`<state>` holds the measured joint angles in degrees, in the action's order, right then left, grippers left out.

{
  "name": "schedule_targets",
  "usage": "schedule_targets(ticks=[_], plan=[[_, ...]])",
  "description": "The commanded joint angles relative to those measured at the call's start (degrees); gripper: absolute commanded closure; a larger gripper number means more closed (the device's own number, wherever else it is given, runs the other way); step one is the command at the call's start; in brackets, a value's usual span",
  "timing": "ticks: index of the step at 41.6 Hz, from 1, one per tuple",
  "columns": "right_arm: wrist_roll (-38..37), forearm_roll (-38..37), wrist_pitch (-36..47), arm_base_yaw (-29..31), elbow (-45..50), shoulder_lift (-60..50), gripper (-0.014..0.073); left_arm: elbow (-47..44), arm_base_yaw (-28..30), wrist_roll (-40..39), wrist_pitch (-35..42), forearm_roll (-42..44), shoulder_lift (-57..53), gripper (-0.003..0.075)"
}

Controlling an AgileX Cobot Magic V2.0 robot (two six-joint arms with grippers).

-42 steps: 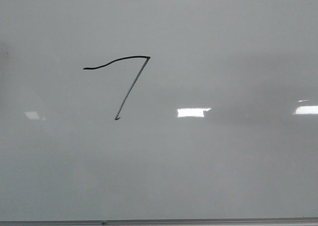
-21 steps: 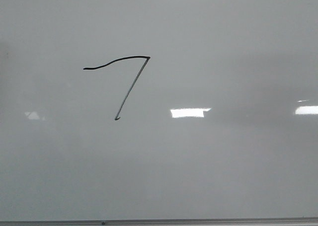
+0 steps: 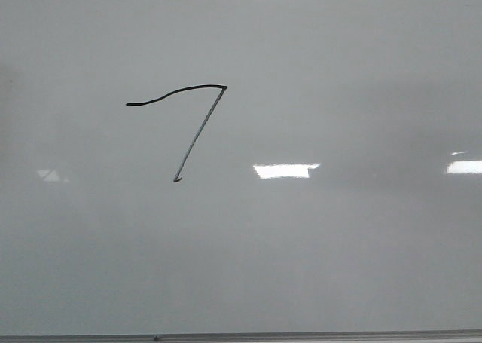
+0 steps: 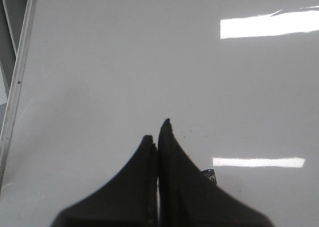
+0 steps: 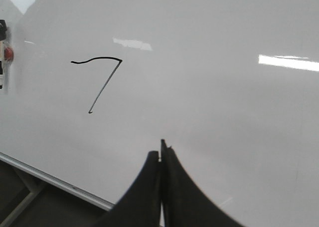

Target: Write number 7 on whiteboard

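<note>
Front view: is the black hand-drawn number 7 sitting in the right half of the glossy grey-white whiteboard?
No, the black hand-drawn number 7 sits left of centre on the glossy grey-white whiteboard.

Front view: whiteboard [image 3: 361, 252] fills the frame as 1 flat glossy surface; nothing stands out from it. Only mark is the number 7 [image 3: 197, 128], upper left of centre, flush with the board. Metal frame strip [image 3: 301, 335] runs along the bottom edge. Centre, right half and lower part are bare board with light reflections only.

Right wrist view: a small object [image 5: 4, 52] sits at the left edge, too cropped to identify.
</note>
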<state>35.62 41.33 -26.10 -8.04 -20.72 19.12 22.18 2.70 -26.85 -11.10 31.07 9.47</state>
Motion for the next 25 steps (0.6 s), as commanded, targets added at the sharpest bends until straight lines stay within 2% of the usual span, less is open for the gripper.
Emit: schedule_targets(ticks=[1, 9, 11, 13, 17, 19, 25], plan=[[0.22, 1.0, 3.21, 0.33, -1.41, 0.27, 0.0662, 1.39, 0.17, -0.23, 3.29, -0.26, 0.62, 0.0741], [0.22, 1.0, 3.21, 0.33, -1.41, 0.27, 0.0662, 0.95, 0.17, -0.23, 3.64, -0.4, 0.62, 0.0741], [0.22, 1.0, 3.21, 0.33, -1.41, 0.27, 0.0662, 0.92, 0.17, -0.06, 3.02, -2.9, 0.62, 0.0741], [0.22, 1.0, 3.26, 0.33, -1.41, 0.27, 0.0662, 0.55, 0.17, 4.09, 3.02, -7.17, 0.62, 0.0741], [0.22, 1.0, 2.99, 0.33, -1.41, 0.27, 0.0662, -0.9, 0.17, 19.94, 3.25, -21.11, 0.49, 0.0741], [0.22, 1.0, 2.99, 0.33, -1.41, 0.27, 0.0662, -1.97, 0.17, 24.74, 3.52, -26.6, 0.38, 0.0741], [0.22, 1.0, 2.99, 0.33, -1.41, 0.27, 0.0662, -6.75, 0.17, 25.67, 5.46, -29.04, -1.79, 0.0741]])
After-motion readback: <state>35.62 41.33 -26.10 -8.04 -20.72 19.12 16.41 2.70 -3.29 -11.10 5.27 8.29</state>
